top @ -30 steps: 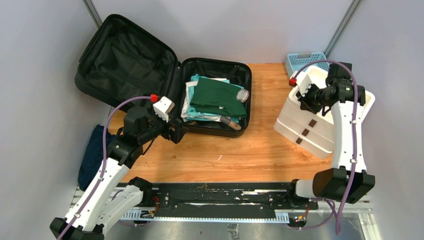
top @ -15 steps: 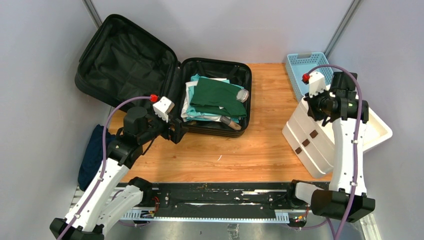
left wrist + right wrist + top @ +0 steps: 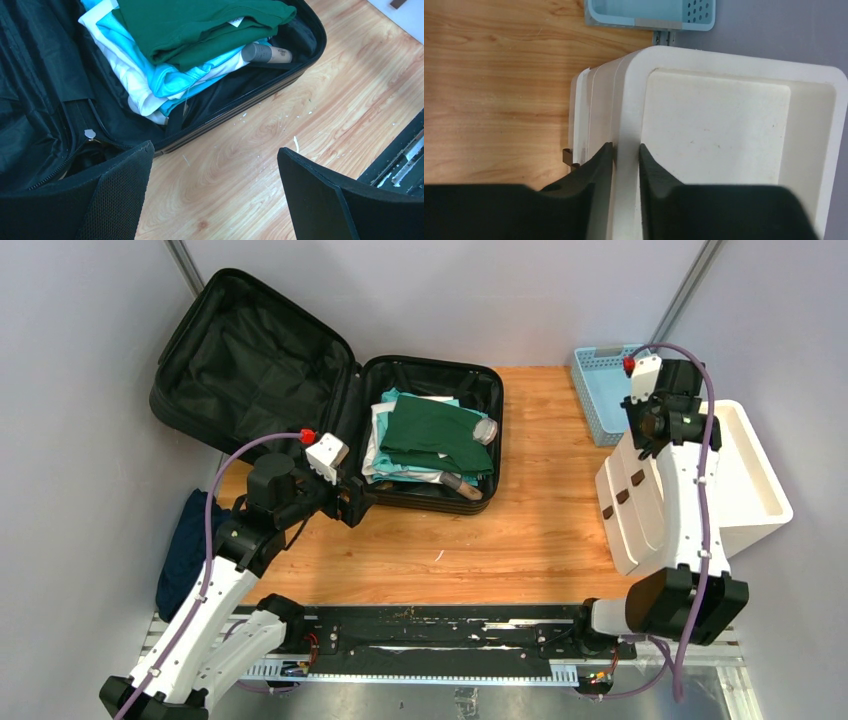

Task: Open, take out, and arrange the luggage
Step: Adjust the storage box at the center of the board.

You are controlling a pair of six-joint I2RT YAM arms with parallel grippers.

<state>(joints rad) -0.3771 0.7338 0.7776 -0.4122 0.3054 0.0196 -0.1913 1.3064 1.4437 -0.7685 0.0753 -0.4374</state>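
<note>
The luggage (image 3: 240,360), a black hard-shell suitcase, lies open at the back left, its lid leaning against the wall. Its base (image 3: 235,107) holds a stack of folded clothes with a green shirt (image 3: 430,430) on top, plus a brown tube (image 3: 265,52) and a clear jar (image 3: 485,430). My left gripper (image 3: 355,502) hovers open over bare wood just in front of the suitcase's near edge, with nothing between its fingers (image 3: 125,190). My right gripper (image 3: 626,146) is opening on the rim wall of a white drawer unit (image 3: 745,475), one finger inside and one outside.
The white drawer unit (image 3: 719,130) stands at the table's right edge, overhanging it, its brown drawer pulls facing left. A light-blue mesh basket (image 3: 597,390) sits at the back right corner. A dark blue cloth (image 3: 185,545) hangs off the table's left side.
My right arm has swung the white drawer unit rightward and turned it, uncovering the blue basket. My left arm and the suitcase have not moved.
</note>
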